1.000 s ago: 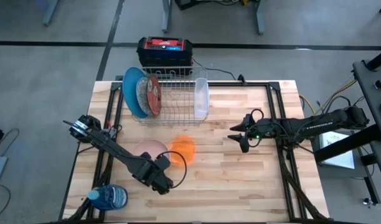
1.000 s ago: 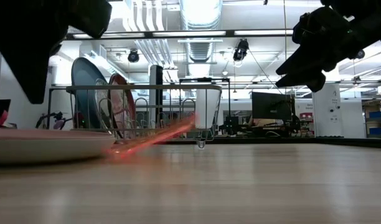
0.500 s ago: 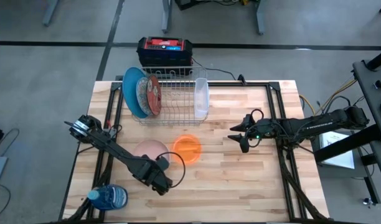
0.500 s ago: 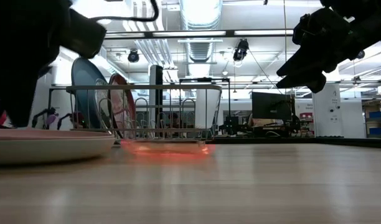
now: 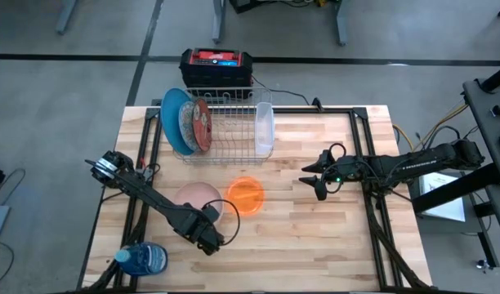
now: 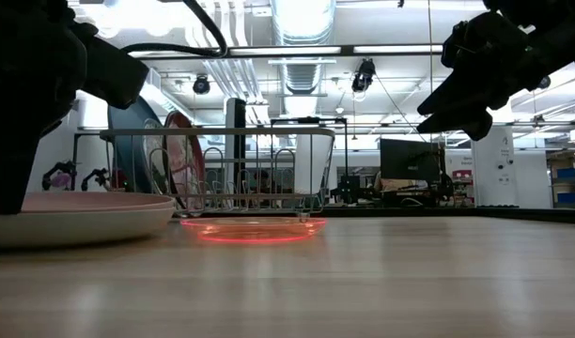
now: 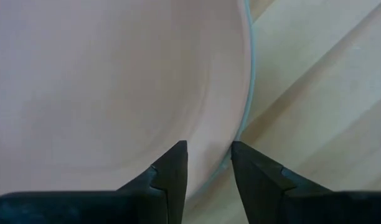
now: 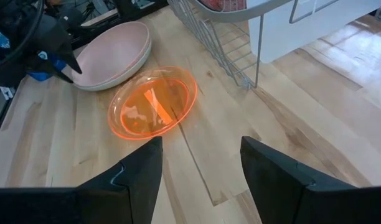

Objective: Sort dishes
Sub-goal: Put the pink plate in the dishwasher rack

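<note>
High view: orange bowl (image 5: pixel 246 195) sits flat on the worktop (image 5: pixel 315 245), just beside the pink dish (image 5: pixel 197 198) to its left, both in front of the wire rack (image 5: pixel 225 126). Rack holds a blue plate (image 5: pixel 172 114) and 2 patterned plates (image 5: pixel 194 124) on edge at its left end, w/ a clear container (image 5: pixel 265 128) at its right end. Left end effector (image 5: pixel 214 231) is at the pink dish's near rim; right end effector (image 5: pixel 315 180) hangs well apart to the right. Blue bottle (image 5: pixel 144 260) lies at the front-left corner. Low view: orange bowl (image 6: pixel 253 227) upright on the worktop, pink dish (image 6: pixel 76 214) left of it, left arm dark above the dish. Left wrist view: left end effector (image 7: pixel 206 155) released, fingers (image 7: pixel 172 168) apart, straddling the pink dish's (image 7: pixel 103 81) rim w/o clamping it. Right wrist view: right end effector (image 8: pixel 200 158) spread wide, holding nothing; orange bowl (image 8: pixel 154 102) touching or nearly touching the pink dish (image 8: pixel 112 55).
</note>
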Robot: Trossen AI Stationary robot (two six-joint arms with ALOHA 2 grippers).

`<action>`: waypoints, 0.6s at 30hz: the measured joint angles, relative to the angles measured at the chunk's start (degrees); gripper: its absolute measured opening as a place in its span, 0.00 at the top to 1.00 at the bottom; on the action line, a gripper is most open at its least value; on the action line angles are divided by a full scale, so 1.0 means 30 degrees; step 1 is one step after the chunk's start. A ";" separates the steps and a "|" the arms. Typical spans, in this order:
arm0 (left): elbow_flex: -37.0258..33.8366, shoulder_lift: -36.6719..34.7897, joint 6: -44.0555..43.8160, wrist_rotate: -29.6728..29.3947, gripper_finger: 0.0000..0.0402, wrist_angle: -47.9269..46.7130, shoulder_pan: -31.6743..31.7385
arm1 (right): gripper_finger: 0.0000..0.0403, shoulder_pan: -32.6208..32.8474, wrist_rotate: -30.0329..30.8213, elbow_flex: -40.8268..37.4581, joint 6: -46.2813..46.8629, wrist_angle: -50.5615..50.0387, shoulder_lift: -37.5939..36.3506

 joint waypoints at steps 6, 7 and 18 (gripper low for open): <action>0.0022 0.0000 0.0374 -0.0007 0.72 0.0338 0.0000 | 0.48 0.0000 0.0000 0.0000 0.0005 0.0007 0.0005; 0.0022 0.0000 0.0414 -0.0007 0.72 0.0345 0.0000 | 0.49 0.0000 0.0000 0.0000 0.0005 0.0007 0.0002; 0.0029 0.0000 0.0515 0.0010 0.98 0.0375 0.0000 | 0.49 0.0000 0.0005 0.0000 0.0012 0.0015 0.0001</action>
